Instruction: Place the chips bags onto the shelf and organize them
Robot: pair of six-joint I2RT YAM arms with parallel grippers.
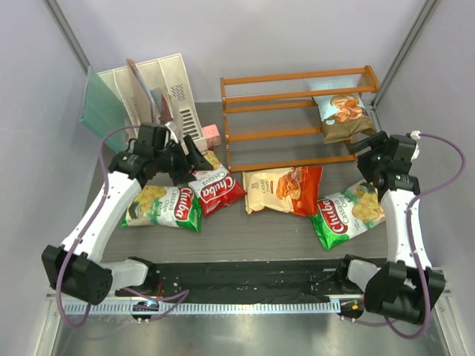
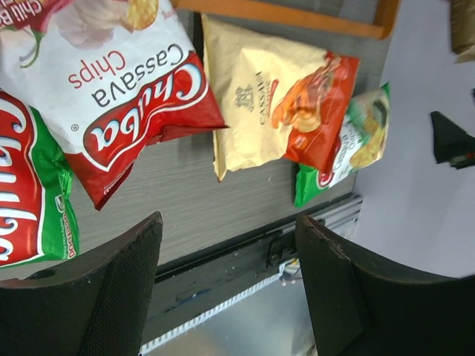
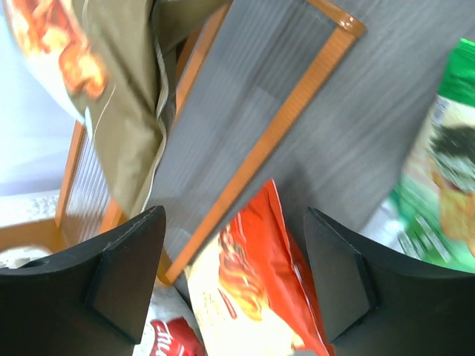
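Four chips bags [image 1: 278, 194] flat on table [image 1: 252, 230] in front of shelf [image 1: 297, 78], one up on it.
Light-blue/brown bag [image 1: 341, 115] leans at shelf's R end, mid tier. Cream/orange-red bag [image 1: 289, 187] lies just in front of shelf, red Chiba bag [image 1: 215, 191] off its front L corner, L green Chiba bag [image 1: 163, 206] & R green Chiba bag [image 1: 345, 215] further out. L gripper [image 2: 226, 282] hangs over red Chiba bag, fingers spread, empty. R gripper [image 3: 231, 274] by shelf's R end, also spread, nothing btwn. Likely next: L & R take cream/orange-red one, one at each end. Pinch near sealed edge, not puffed belly, lift clear of front rail, stand it on a free tier, label outward. Bring R arm in to bag's R end.
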